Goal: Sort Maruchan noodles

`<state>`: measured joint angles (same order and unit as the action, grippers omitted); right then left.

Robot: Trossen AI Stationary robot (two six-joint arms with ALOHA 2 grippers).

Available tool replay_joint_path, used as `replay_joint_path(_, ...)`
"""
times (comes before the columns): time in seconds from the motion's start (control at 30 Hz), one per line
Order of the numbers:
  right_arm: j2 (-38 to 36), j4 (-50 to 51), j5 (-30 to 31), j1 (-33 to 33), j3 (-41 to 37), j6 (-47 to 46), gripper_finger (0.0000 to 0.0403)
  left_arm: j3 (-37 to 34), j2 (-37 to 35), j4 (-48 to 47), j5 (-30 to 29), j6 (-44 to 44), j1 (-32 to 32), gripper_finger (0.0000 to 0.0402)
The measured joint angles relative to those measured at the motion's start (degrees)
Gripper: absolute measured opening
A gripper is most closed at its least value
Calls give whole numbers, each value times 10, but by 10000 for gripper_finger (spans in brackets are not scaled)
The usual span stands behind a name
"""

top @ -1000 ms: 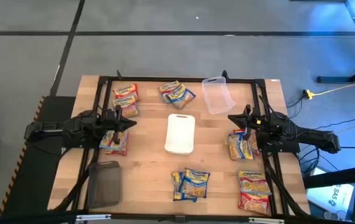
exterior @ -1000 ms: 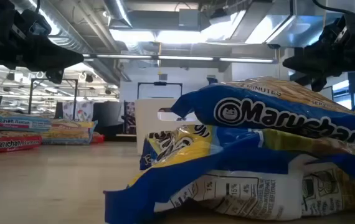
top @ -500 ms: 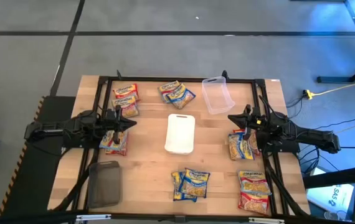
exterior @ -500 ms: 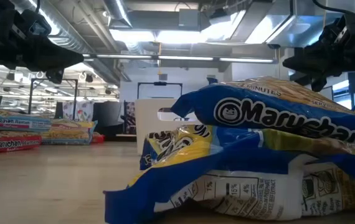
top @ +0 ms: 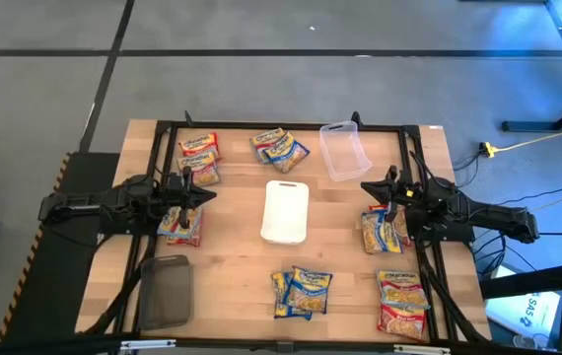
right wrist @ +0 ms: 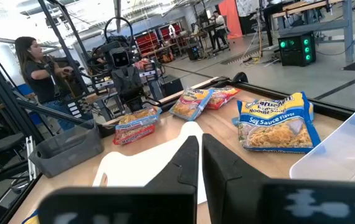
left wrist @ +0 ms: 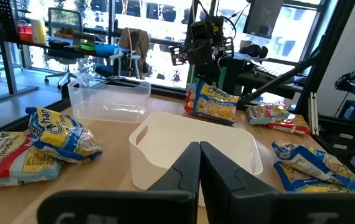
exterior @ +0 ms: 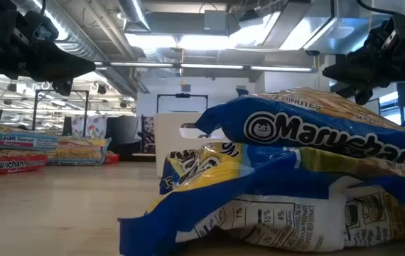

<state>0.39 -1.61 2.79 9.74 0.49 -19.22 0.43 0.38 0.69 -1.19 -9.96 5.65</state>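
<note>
Maruchan packets lie flat on the table in several groups: red-bordered ones at the far left (top: 197, 158), blue and orange ones at the far middle (top: 279, 148), some under my left arm (top: 180, 225), blue ones at the near middle (top: 303, 291), some by my right arm (top: 382, 232), and pink ones at the near right (top: 402, 301). The low view has blue packets (exterior: 295, 178) close up. My left gripper (top: 207, 194) (left wrist: 199, 165) and my right gripper (top: 365, 187) (right wrist: 199, 162) hover shut on either side of the white tray, above the table, pointing at each other.
A white tray (top: 285, 211) (left wrist: 190, 146) sits mid-table between the grippers. A clear tub (top: 344, 150) stands at the far right and a grey bin (top: 166, 291) at the near left. A black frame runs round the table. A person (right wrist: 37, 68) stands beyond the table.
</note>
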Motion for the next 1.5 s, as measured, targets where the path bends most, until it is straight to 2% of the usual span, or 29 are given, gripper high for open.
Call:
replay_joint_path(0.9,0,-18,8,0,-1,0,1,0,0,0,0,0,0,4)
replay_joint_path(1.07,0,-20,7,0,-1,-1,1,0,0,5,-18,-1,0,4)
replay_joint_path(1.2,0,-21,7,0,-1,-30,1,0,0,44,-28,-8,0,4)
replay_joint_path(1.3,0,-21,7,0,-1,-49,1,0,0,87,-30,-48,0,4)
replay_joint_path(1.5,21,-40,12,0,-1,-63,1,0,0,159,-68,-49,0,4)
